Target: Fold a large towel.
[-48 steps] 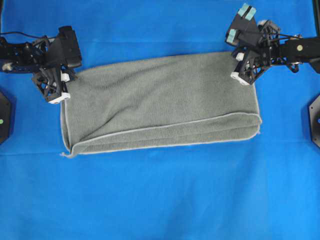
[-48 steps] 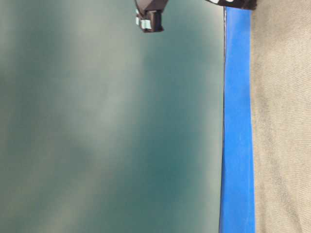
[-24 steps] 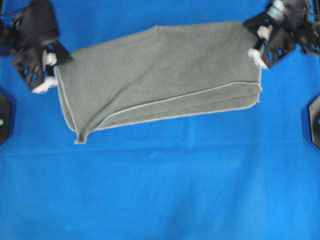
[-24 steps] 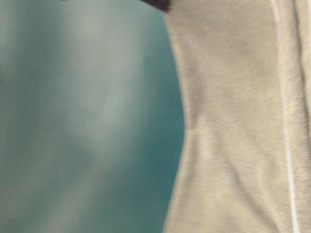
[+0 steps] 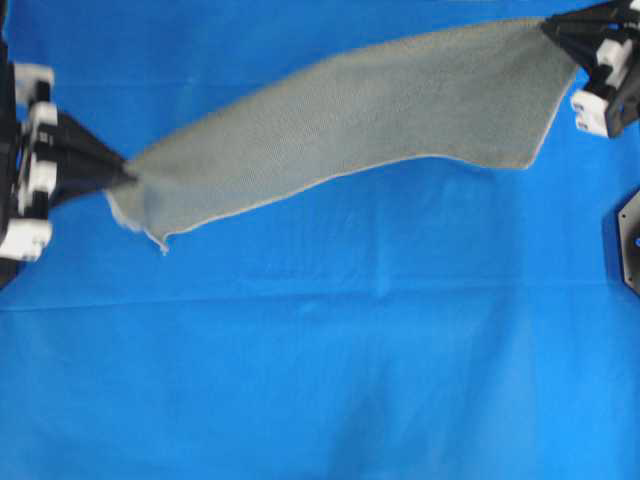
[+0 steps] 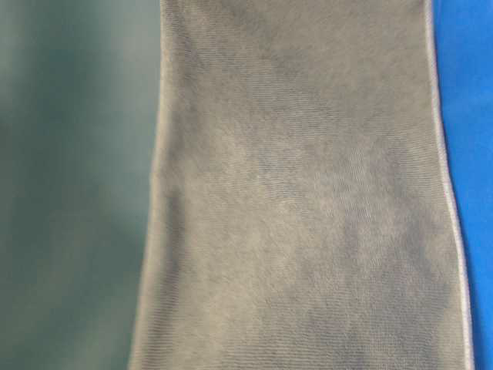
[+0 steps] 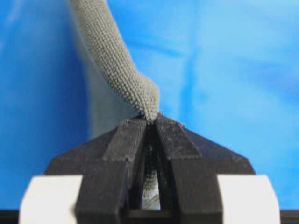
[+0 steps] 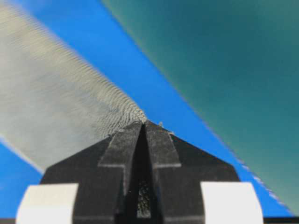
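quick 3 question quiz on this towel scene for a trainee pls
1. True or false: the towel lies flat and fully spread on the blue table covering.
2. Multiple choice: what is the left gripper doing? A) standing open above the cloth B) shut on the towel C) resting empty on the table
3. Fill the gap: in the overhead view, the right gripper is clamped on the towel's upper ____ end.

Key
1. False: it is stretched between the two grippers, one at each end.
2. B: the left wrist view shows cloth pinched between the closed fingertips.
3. Right: the towel runs from there down to the left gripper at the left edge.
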You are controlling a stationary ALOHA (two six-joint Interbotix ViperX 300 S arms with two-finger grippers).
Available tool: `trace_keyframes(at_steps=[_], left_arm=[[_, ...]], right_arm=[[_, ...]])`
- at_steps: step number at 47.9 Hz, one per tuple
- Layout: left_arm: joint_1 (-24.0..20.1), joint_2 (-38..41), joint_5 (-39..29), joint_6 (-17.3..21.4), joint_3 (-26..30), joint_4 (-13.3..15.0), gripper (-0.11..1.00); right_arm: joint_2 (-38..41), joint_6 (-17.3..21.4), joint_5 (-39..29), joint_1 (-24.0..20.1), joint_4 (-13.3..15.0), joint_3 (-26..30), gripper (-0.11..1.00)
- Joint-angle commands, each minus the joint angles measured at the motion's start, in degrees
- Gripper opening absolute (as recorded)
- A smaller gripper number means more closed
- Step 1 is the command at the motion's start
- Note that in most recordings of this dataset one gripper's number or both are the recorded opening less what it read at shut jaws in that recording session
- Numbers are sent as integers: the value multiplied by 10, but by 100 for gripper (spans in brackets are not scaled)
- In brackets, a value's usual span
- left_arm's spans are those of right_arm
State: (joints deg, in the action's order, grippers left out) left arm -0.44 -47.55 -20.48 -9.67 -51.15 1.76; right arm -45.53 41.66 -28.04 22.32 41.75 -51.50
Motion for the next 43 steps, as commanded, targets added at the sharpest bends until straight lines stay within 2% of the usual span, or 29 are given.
trace_keyframes(at_steps=[1,13,22,34,43], left_arm=[[50,14,40,-9,9,2,2],[171,97,171,-19,26,2,2],[223,197,248,-18,76,2,2],[259,313,242,-4,175,-1,2],[266,352,221,0,217,0,2]], right_arm=[[28,0,14,35,8,29,2],[160,-8,115,126,13,98,2],[260,-8,190,146,13,171,2],[350,-6,224,145,14,268,2],[352,-6,223,142,14,269,2]])
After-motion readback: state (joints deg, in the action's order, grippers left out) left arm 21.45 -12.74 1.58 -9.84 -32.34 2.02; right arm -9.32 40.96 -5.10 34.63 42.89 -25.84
